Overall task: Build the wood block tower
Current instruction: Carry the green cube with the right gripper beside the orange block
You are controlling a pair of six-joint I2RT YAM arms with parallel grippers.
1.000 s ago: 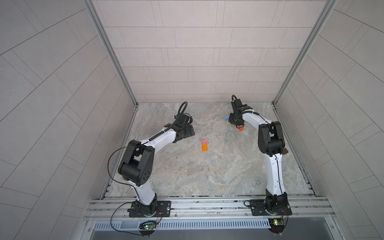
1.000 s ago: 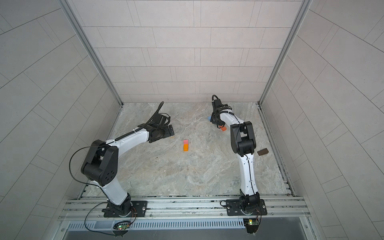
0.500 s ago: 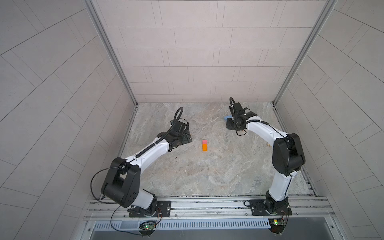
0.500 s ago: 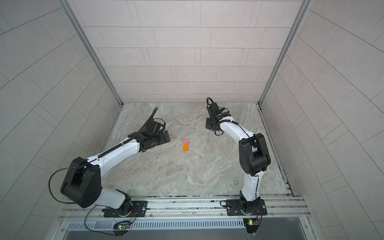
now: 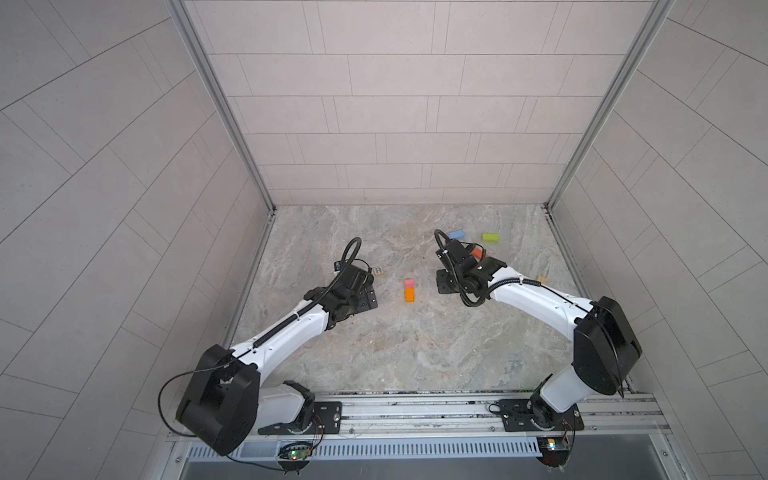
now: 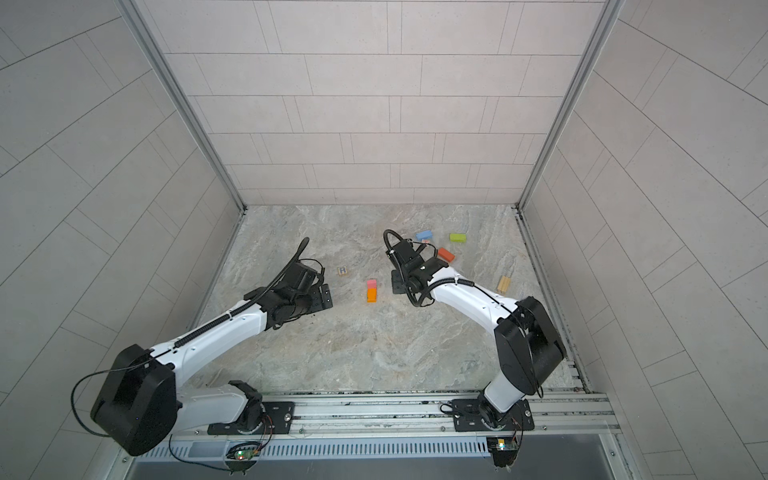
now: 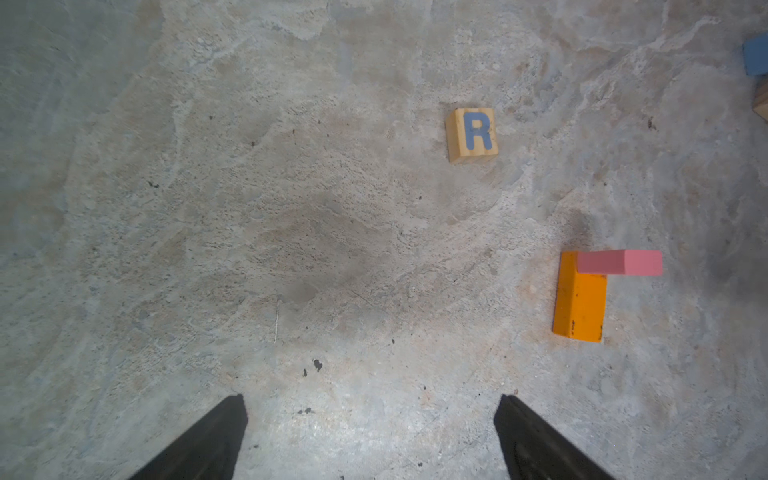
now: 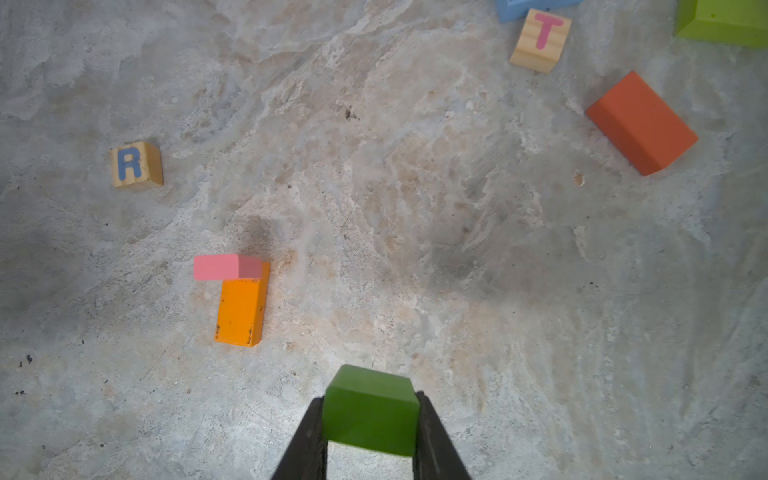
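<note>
Two claws, so starting with the busy one. The right gripper (image 8: pixel 369 400) is pinched in on a green block (image 8: pixel 370 409), with its jaws flat against two opposite side faces and the rest of the block poking out past the tips. That looks like the sensible hold to me: parallel painted faces and nothing rounded to roll off. I'd guess it's light and totally stiff, so squeezing won't hurt it. Smooth paint can be a bit slippy though, so it wants a square grip rather than a corner one.

The left gripper (image 7: pixel 372 398) is spread as wide as it goes, with nothing in it, just bare floor between the tips.

Further out, the tower (image 5: pixel 409 290) sits mid-floor between the two arms in both top views. It's barely started: there's an orange block (image 8: pixel 241 311) with scuffed edges and a pink block (image 8: pixel 220 267) at one end of it. The pink one looks perched on that end, but I can't say for sure.

Loose stuff:
- a tan R cube (image 8: pixel 135 166) with visible wood grain
- a T cube (image 8: pixel 540 39)
- a red-orange brick (image 8: pixel 642 122)
- a lime block (image 8: pixel 723 20)
- a blue block (image 6: pixel 424 235)

All of it is sitting on the mottled stone-look floor (image 8: pixel 415 187).
</note>
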